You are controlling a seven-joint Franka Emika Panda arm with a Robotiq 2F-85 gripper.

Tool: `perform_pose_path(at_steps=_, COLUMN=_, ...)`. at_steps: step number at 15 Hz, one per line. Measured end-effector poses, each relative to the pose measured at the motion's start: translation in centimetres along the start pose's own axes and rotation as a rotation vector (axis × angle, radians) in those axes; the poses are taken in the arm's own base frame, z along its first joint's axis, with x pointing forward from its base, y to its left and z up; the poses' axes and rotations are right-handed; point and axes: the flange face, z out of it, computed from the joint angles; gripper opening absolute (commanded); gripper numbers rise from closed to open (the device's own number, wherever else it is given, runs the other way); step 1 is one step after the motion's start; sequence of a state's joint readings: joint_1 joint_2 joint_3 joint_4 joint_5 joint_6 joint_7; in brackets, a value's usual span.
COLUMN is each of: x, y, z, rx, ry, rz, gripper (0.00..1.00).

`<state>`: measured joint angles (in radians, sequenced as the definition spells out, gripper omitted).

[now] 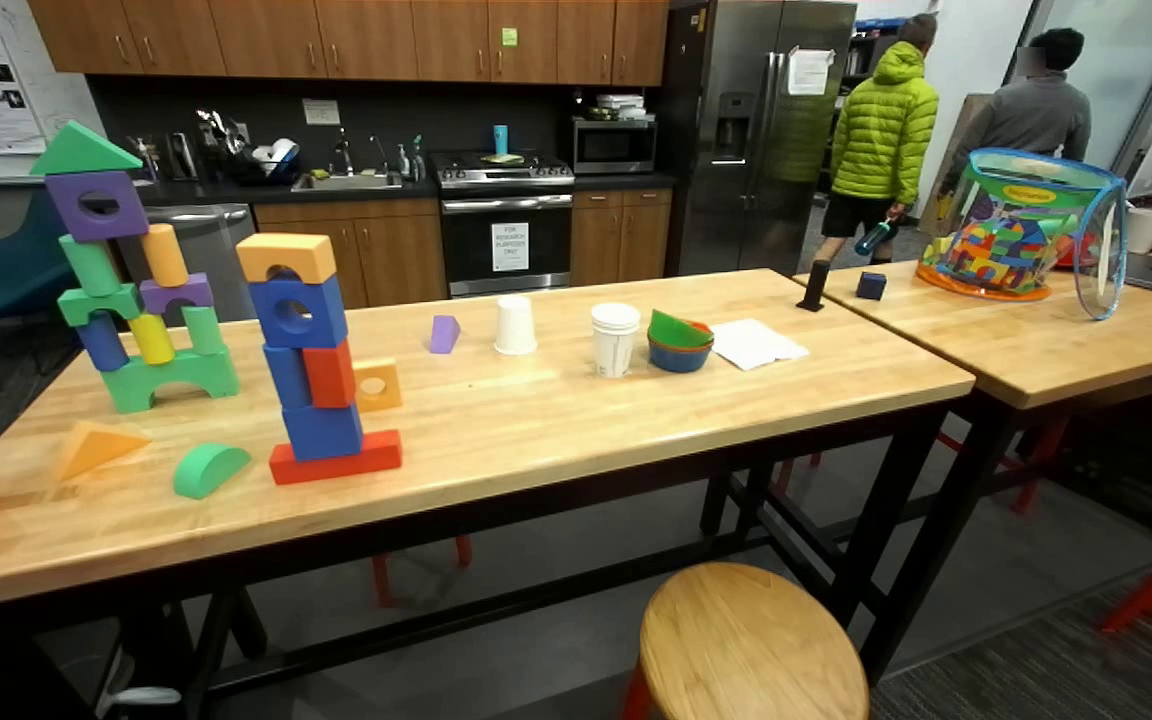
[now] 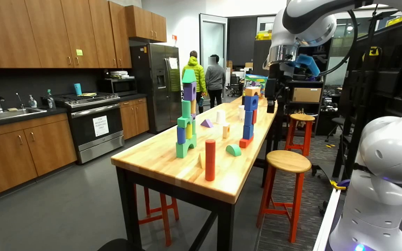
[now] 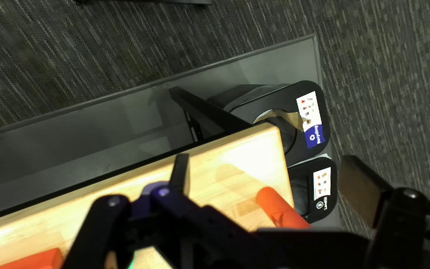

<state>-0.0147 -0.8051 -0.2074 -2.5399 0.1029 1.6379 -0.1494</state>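
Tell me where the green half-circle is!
On the left in an exterior view, the green half-circle sits between the orange triangle and the flat red block.

In exterior view, camera off long side of table (image 1: pixel 536 420), above tabletop, facing across toward oven (image 1: pixel 471 240); stool (image 1: pixel 751 640) close below. In exterior view, camera beyond table end, looking lengthwise past fridge (image 2: pixel 155 90); robot arm (image 2: pixel 386 150) near at right. Both share blue tower (image 1: pixel 311 365). Wrist view: steeply down over table corner, gripper (image 3: pixel 265 170) very close; shares red block (image 3: pixel 282 211) with both exterior views.
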Motion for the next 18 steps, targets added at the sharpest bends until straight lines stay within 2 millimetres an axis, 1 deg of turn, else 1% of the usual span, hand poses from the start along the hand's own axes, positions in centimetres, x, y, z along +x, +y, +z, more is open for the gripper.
perform_pose_path(at_steps=13, x=0.06, y=0.04, z=-0.01, rx=-0.002, ry=0.003, rz=0.002, gripper=1.0)
perform_pose_path(at_steps=18, x=0.91, y=-0.34, z=-0.15, rx=0.0, ry=0.037, rz=0.011, gripper=1.0)
